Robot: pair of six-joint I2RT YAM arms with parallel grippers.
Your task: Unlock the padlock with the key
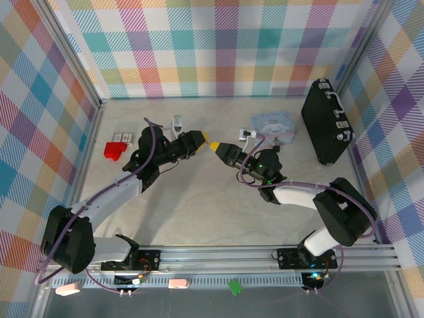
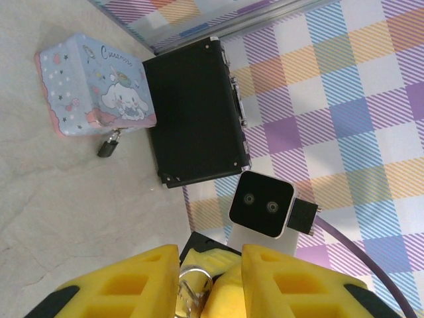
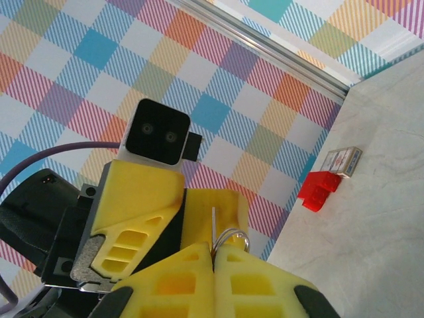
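Plastic opens the row at the left of the top view, a red block [image 1: 114,150], then the left gripper [image 1: 203,138], its ribbed yellow fingers parted around the key [image 3: 214,225]. The key's thin steel blade and wire ring are pinched in the clenched right gripper [image 1: 216,146] at centre. Right of them the padlock [image 2: 108,146] lies against the light blue tin [image 1: 273,126] (hooked on or merely touching, I cannot tell). Small, hard, dense and probably slippery, it likely wants bracing by its dark body.
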